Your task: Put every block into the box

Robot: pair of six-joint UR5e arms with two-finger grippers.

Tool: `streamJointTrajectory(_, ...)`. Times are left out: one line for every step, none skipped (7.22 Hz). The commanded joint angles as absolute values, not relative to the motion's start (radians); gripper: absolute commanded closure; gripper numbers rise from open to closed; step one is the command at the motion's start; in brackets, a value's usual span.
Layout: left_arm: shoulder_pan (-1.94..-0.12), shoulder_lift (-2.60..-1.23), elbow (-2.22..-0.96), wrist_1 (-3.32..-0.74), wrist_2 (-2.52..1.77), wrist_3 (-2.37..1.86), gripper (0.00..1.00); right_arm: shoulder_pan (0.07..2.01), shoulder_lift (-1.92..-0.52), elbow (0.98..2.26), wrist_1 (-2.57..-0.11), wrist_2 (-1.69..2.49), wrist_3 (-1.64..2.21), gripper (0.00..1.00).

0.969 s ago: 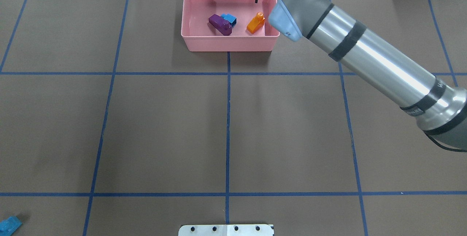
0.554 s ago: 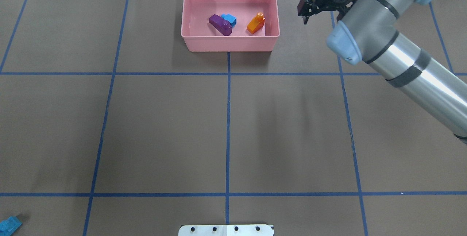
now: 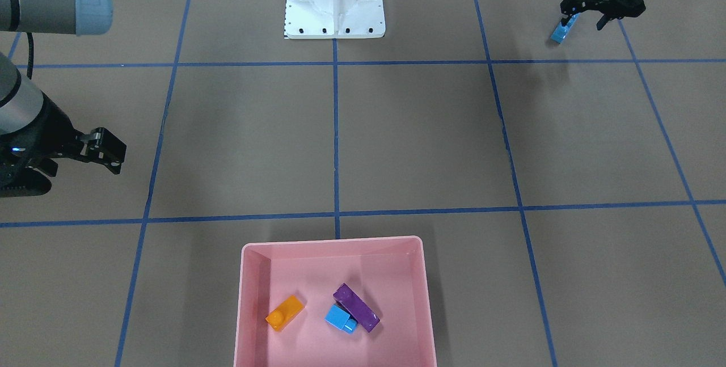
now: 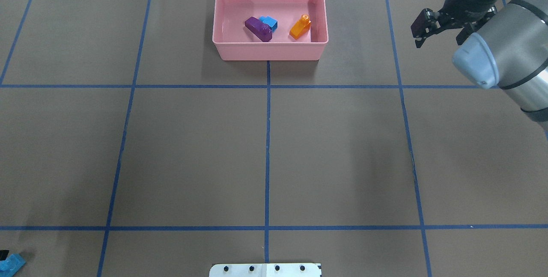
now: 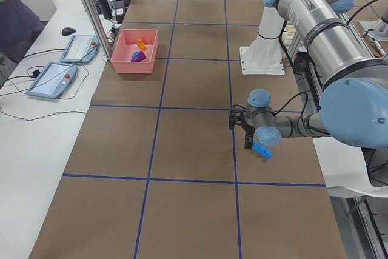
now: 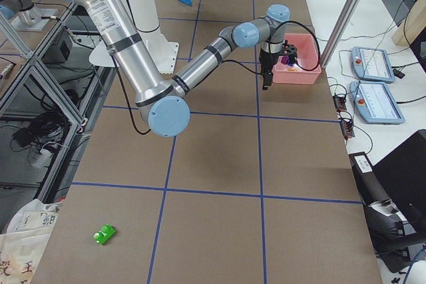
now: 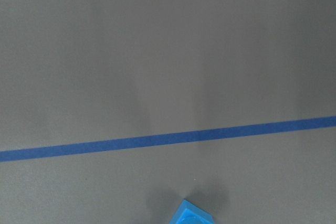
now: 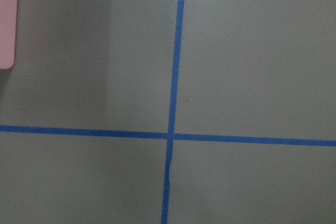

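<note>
Left jaws open over the long block [image 3: 560, 32]; right jaws open, empty.
Pickup step: left gripper [image 3: 582, 22], table's 7 o'clock, should lower and close; box [image 4: 270, 52] at 12 holds three blocks [image 4: 258, 28]; right gripper [image 4: 439, 37] at 2; green block [image 6: 103, 234] not yet in.

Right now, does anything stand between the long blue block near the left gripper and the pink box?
Nothing visible does. Between the long blue block and the pink box lie only brown paper and tape lines; the right gripper hangs well aside.
</note>
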State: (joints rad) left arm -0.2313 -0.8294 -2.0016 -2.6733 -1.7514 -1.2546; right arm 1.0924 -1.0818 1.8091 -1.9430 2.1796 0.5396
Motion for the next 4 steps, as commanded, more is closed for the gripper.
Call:
streamJointTrajectory(-0.192, -0.828, -1.983, -2.704, -1.743, -1.256, 0.00, 1.140, -1.152, 1.886, -2.066, 2.183, 0.392, 0.00)
streamJointTrajectory(-0.169, -0.828, -1.982, -2.706, -1.735, -1.256, 0.00, 1.161, -1.182, 1.897, -2.074, 2.181, 0.358, 0.00)
streamJointTrajectory(-0.151, -0.828, -1.976, -2.706, -1.726, -1.258, 0.00, 1.161, -1.221, 1.904, -2.072, 2.180, 0.301, 0.00)
streamJointTrajectory(-0.132, -0.830, -1.959, -2.709, -1.711, -1.259, 0.00, 1.196, -1.259, 1.905, -2.074, 2.183, 0.193, 0.00)
